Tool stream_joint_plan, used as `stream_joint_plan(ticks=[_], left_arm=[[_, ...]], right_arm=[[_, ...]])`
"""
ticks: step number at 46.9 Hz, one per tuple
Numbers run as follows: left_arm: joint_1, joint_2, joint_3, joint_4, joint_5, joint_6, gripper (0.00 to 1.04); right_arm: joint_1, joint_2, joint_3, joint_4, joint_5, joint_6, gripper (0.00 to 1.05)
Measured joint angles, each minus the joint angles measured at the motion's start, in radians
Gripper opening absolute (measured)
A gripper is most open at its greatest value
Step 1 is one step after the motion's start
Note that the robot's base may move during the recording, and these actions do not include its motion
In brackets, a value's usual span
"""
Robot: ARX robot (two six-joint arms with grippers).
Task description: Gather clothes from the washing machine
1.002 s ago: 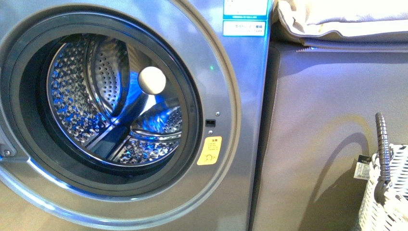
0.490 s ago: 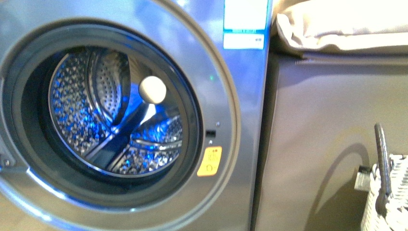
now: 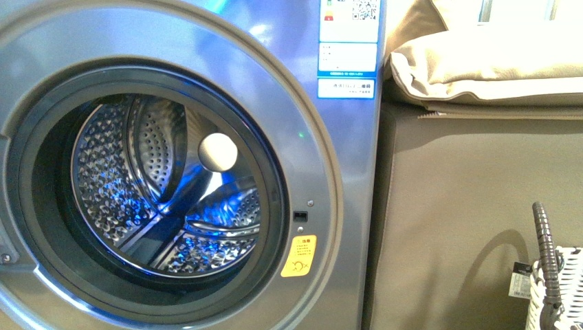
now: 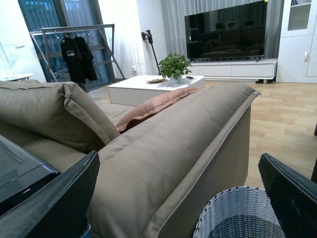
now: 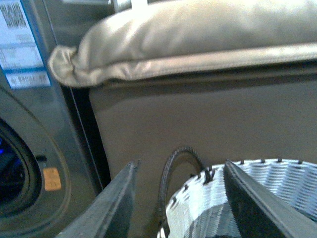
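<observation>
The washing machine point(image 3: 330, 172) fills the left of the front view, its porthole open on the perforated steel drum point(image 3: 117, 185). No clothes show in the drum; only a white round knob point(image 3: 218, 152) sits at the drum's back. Neither gripper appears in the front view. My left gripper point(image 4: 178, 157) is open, its dark fingers spread wide over a sofa arm and a basket rim. My right gripper point(image 5: 181, 163) is open above the woven basket point(image 5: 267, 183), with the washing machine point(image 5: 29, 148) off to one side. Both grippers hold nothing.
A brown sofa side point(image 3: 467, 220) with a beige cushion point(image 3: 495, 62) stands right of the machine. The grey-white woven basket point(image 3: 560, 289) with a dark handle point(image 3: 546, 247) sits at the lower right. The left wrist view shows the sofa arm point(image 4: 173, 148) and the basket point(image 4: 237, 213).
The whole front view has slid downward in the picture: labels, sticker and basket sit lower now, and more of the cushion shows. The drum looks the same.
</observation>
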Motion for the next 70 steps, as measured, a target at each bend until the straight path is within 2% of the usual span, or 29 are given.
stream_joint_plan(ticks=[7, 8, 11, 14, 16, 22, 27, 38, 49, 53, 57, 59, 63, 70], left_arm=[[-0.002, 0.0, 0.001, -0.001, -0.008, -0.002, 0.98], [-0.012, 0.002, 0.011, -0.018, -0.063, -0.013, 0.98], [-0.031, 0.011, 0.056, -0.104, -0.312, -0.074, 0.98], [-0.026, 0.012, 0.06, -0.126, -0.522, -0.108, 0.98], [-0.016, 0.01, 0.06, -0.126, -0.603, -0.124, 0.98], [0.021, -0.039, 0.01, -0.116, -0.694, -0.14, 0.98], [0.06, -0.156, -0.143, -0.084, -0.763, -0.124, 0.98], [0.095, -0.34, -0.392, -0.07, -0.826, -0.158, 0.98], [0.029, -0.465, -0.571, -0.045, -0.96, -0.21, 0.98], [0.046, -0.527, -0.669, -0.071, -0.894, -0.199, 0.85], [0.1, -0.62, -0.84, -0.005, -0.819, -0.192, 0.71], [0.149, -0.698, -0.97, 0.049, -0.775, -0.191, 0.61], [0.207, -0.788, -1.108, 0.105, -0.726, -0.191, 0.48], [0.303, -0.909, -1.317, 0.181, -0.639, -0.191, 0.25]], right_arm=[[0.005, -0.081, -0.148, 0.053, 0.005, -0.023, 0.16], [0.005, -0.09, -0.158, 0.056, 0.007, -0.025, 0.13], [0.005, -0.114, -0.189, 0.066, 0.006, -0.026, 0.02], [0.005, -0.135, -0.22, 0.072, 0.006, -0.029, 0.02], [0.006, -0.15, -0.241, 0.074, 0.006, -0.029, 0.02], [0.006, -0.188, -0.287, 0.078, 0.007, -0.029, 0.02], [0.006, -0.233, -0.327, 0.079, 0.007, -0.029, 0.02], [0.006, -0.296, -0.374, 0.064, 0.007, -0.029, 0.02], [0.006, -0.353, -0.401, 0.037, 0.007, -0.029, 0.02], [0.006, -0.368, -0.409, 0.028, 0.006, -0.029, 0.02], [0.006, -0.388, -0.417, 0.016, 0.007, -0.029, 0.02], [0.006, -0.407, -0.422, 0.002, 0.007, -0.029, 0.02], [0.006, -0.515, -0.449, -0.114, 0.006, -0.029, 0.02], [0.007, -0.578, -0.452, -0.137, 0.007, -0.03, 0.02]])
